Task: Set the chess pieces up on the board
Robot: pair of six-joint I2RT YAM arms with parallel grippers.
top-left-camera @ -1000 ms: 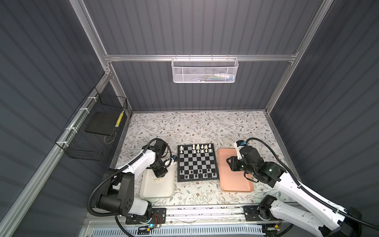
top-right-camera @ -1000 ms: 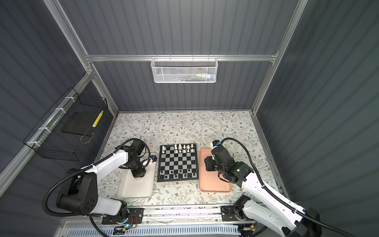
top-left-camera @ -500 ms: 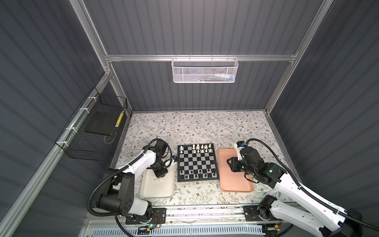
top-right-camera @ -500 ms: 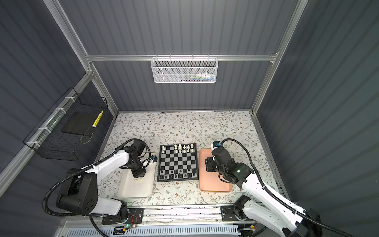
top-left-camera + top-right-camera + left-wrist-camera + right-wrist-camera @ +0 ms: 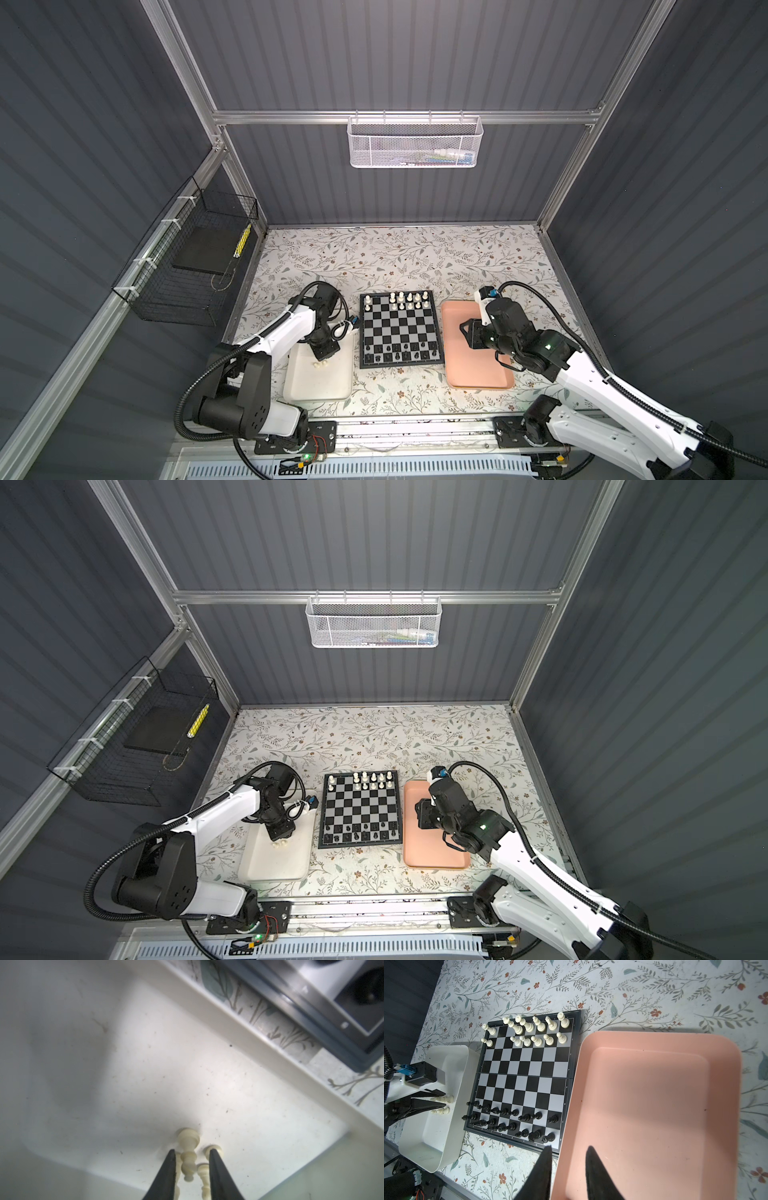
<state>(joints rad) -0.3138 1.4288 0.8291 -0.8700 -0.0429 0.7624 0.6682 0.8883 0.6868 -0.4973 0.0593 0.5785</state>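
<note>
Straddling a flat-lying cream chess piece (image 5: 187, 1140), the left gripper (image 5: 192, 1152) stands parted.

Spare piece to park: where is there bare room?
The pink tray looks bare. On the board, the four middle rows between the white pieces and black pieces are free; also the white tray, nearer half. Crowded: board ends, and around the left gripper.

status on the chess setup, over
left gripper: fingers open astride a lying cream piece in white tray. right gripper open, empty, over pink tray. board has white gaps. another piece crowds the grasp.
</note>
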